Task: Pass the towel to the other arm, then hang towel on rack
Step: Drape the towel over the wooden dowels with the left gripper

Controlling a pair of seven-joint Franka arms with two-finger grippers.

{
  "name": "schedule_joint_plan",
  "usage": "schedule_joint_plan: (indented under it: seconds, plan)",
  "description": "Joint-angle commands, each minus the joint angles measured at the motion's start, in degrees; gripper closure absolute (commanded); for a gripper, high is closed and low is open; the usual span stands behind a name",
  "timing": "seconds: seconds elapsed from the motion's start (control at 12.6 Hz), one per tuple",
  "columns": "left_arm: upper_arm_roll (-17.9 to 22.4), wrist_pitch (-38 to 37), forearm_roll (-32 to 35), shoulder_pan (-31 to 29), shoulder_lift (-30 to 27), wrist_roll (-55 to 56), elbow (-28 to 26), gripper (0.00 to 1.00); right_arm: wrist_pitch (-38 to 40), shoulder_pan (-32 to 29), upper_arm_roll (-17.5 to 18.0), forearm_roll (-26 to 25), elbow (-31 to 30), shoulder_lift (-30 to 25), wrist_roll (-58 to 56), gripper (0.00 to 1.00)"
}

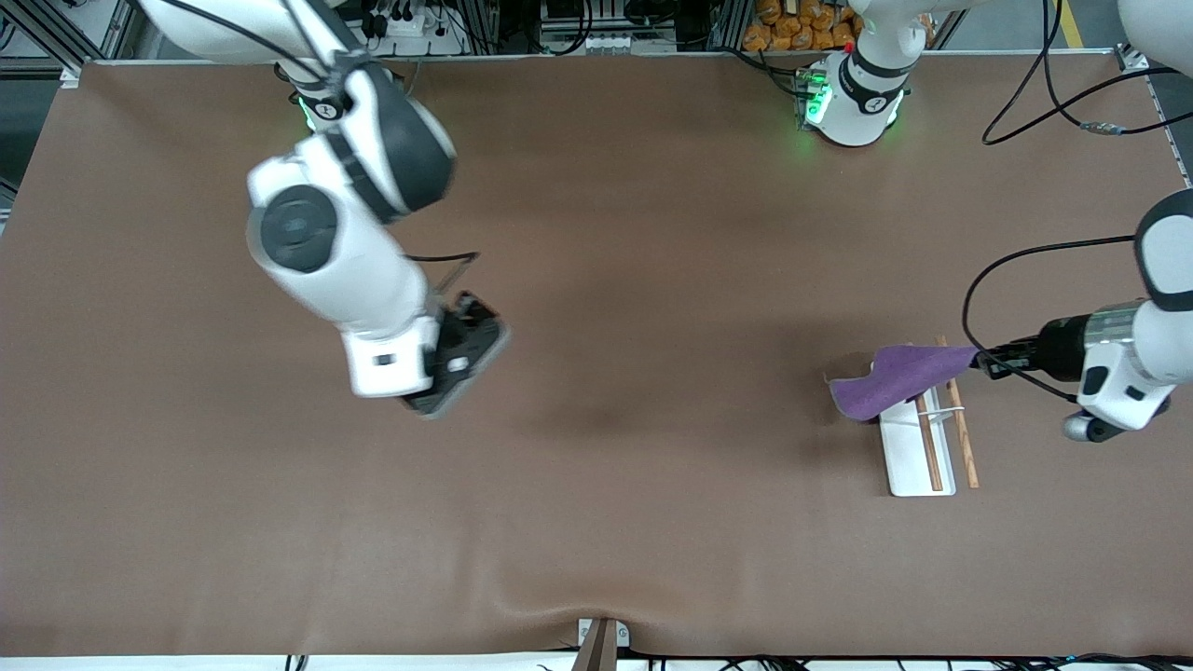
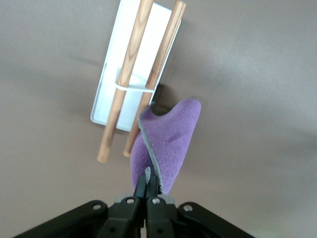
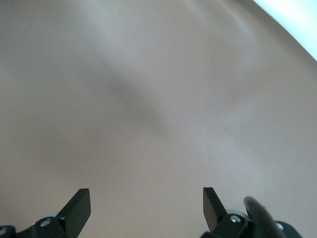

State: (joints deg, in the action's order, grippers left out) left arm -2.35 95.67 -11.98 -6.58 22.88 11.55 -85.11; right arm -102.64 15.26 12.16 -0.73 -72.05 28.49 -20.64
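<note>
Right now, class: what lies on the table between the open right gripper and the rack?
Nothing: in the front view, only bare brown table separates the right gripper from the rack, where the left gripper holds the towel.

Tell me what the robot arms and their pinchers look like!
Both arms are chunky white tubes with dark grey or black joint caps. Green lights glow at their bases and thin black cables loop along them. The right gripper is a black block with two flat black fingers. The left gripper is black too, behind a silvery wrist ring.
</note>
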Motion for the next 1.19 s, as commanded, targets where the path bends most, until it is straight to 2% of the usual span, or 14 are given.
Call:
schedule_joint_plan:
  seconds: [0.0,0.16,0.24,0.55,0.71,0.95,1.11]
  plan:
    - [-0.46,-0.4,1.17,-1.93,1.11,-5.73,2.23,1.0,4.28,-4.79,0.76,-1.82,-3.36,-5.45,4.62,0.0]
    - [-0.46,-0.22,1.7,-4.13,2.69,-11.26,3.63,1.0,7.71,-6.64,0.67,-2.61,-3.53,-7.73,12.25,0.0]
    - [-0.46,-0.22,1.7,-5.18,3.05,-13.46,3.81,1.0,9.55,-7.52,0.67,-4.79,-3.79,-8.88,14.64,0.0]
    - [-0.37,-0.14,2.83,-6.51,3.67,-17.43,3.73,1.0,14.65,-13.31,0.76,-5.95,-4.15,-12.57,15.28,0.0]
    - [-0.54,-0.14,4.77,-8.43,4.19,-17.96,3.73,1.0,14.93,-16.21,0.67,-5.25,-7.55,-16.42,15.97,0.0]
    - [-0.46,1.18,4.86,-10.11,4.63,-24.37,3.81,1.0,16.59,-16.85,-3.18,-5.16,-11.09,-20.66,16.42,0.0]
    - [-0.46,1.53,4.86,-10.47,5.24,-24.47,3.73,1.0,18.61,-16.93,-6.52,-1.93,-11.09,-22.5,17.55,0.0]
